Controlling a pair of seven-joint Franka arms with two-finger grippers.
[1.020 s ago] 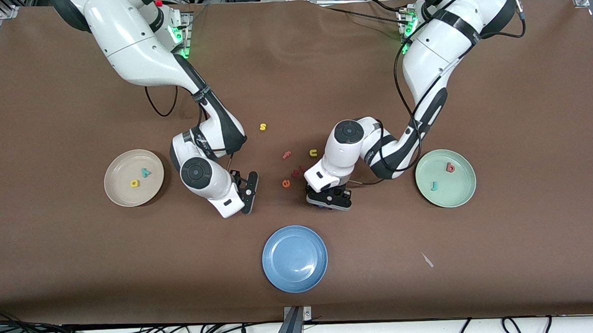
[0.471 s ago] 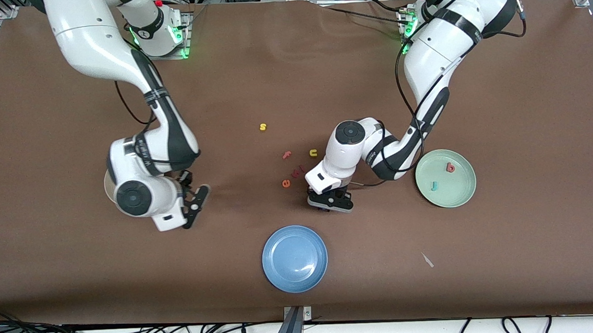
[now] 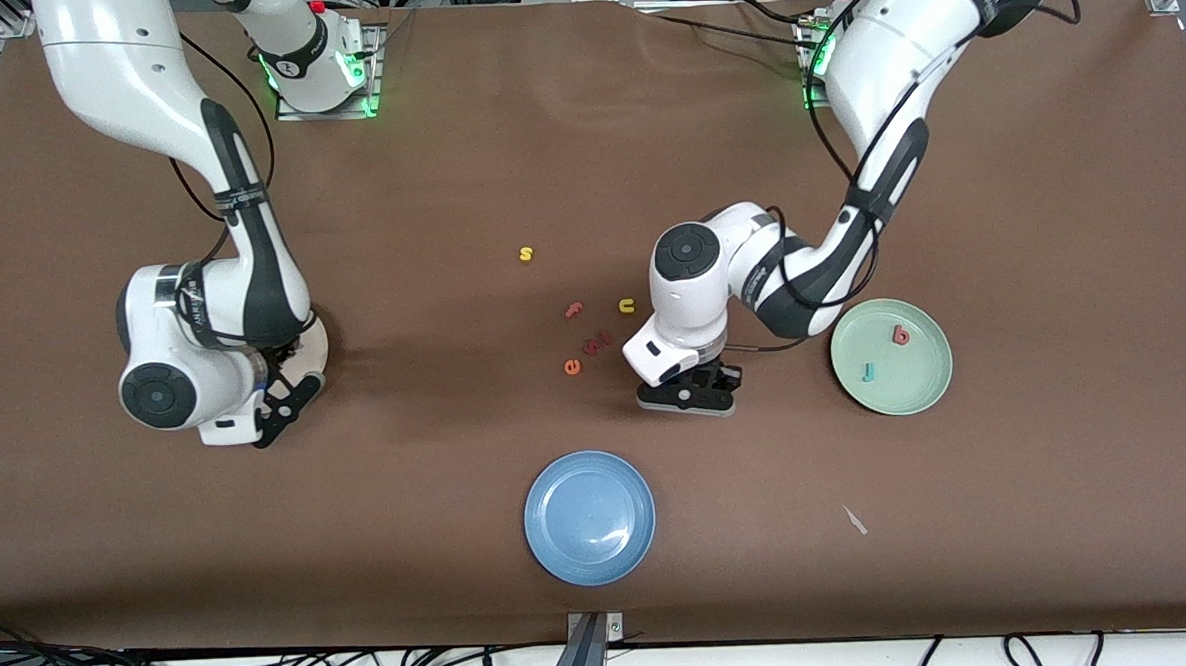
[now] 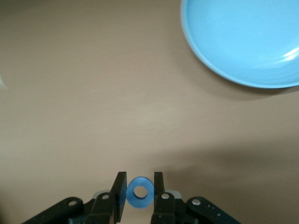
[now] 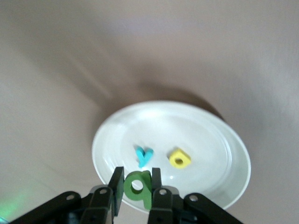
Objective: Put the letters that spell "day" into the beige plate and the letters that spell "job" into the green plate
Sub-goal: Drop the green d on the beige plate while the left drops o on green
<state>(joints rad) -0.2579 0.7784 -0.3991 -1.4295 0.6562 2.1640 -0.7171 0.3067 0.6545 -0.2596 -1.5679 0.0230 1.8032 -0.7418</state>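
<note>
we see the left gripper (image 4: 140, 192) clamped on the blue o (image 4: 140, 192), over bare table between the blue plate (image 3: 590, 516) and the green plate (image 3: 891, 356). red b (image 3: 900, 335) and teal j (image 3: 867, 371) lie in the green plate, b at roughly 1 o'clock of j. right gripper (image 5: 137, 186) is clamped on the green a (image 5: 138, 185) over the rim of the beige plate (image 5: 219, 135); teal y (image 5: 144, 155) and yellow d (image 5: 179, 158) lie inside it.

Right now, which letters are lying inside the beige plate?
In the beige plate lie the teal y and the yellow d. The right gripper holds the green a over its rim.
</note>
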